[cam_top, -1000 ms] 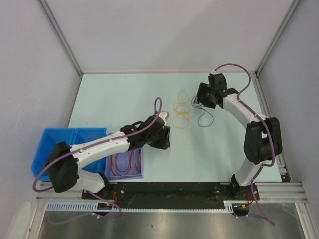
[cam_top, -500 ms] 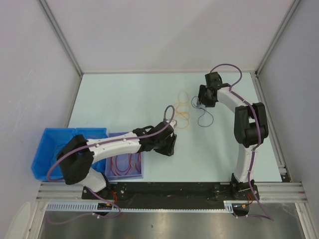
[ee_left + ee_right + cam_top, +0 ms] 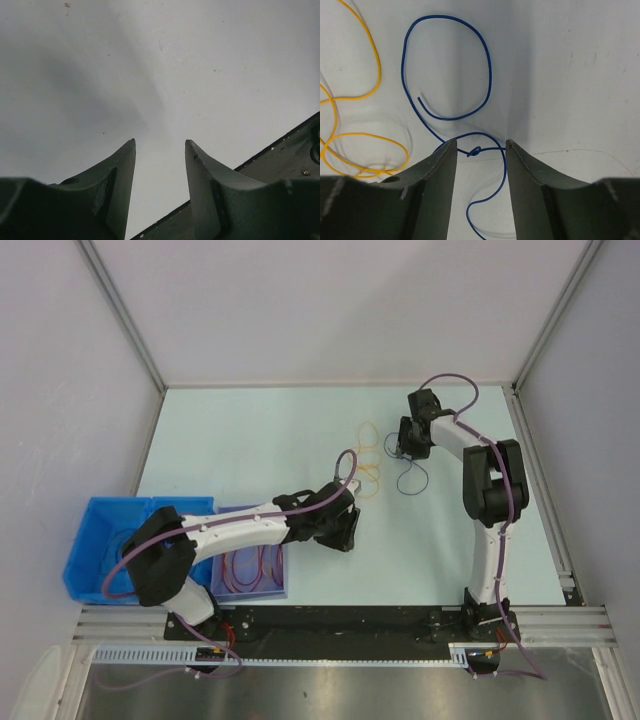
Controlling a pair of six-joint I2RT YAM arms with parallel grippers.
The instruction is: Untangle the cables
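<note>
The pale blue-green table (image 3: 240, 440) carries blue plastic bins (image 3: 100, 530) at its eight o'clock corner, beside a lavender tray (image 3: 284, 575) holding red wire loops (image 3: 245, 570). The left gripper (image 3: 160, 145) hovers over bare tabletop, fingers released and empty. The right gripper (image 3: 481, 146), toward one o'clock, has its fingers parted either side of the thin blue cable (image 3: 490, 75) (a small knot sits between the tips, unpinched). Yellow-orange cable loops (image 3: 379, 65) lie at that cable's nine o'clock.
</note>
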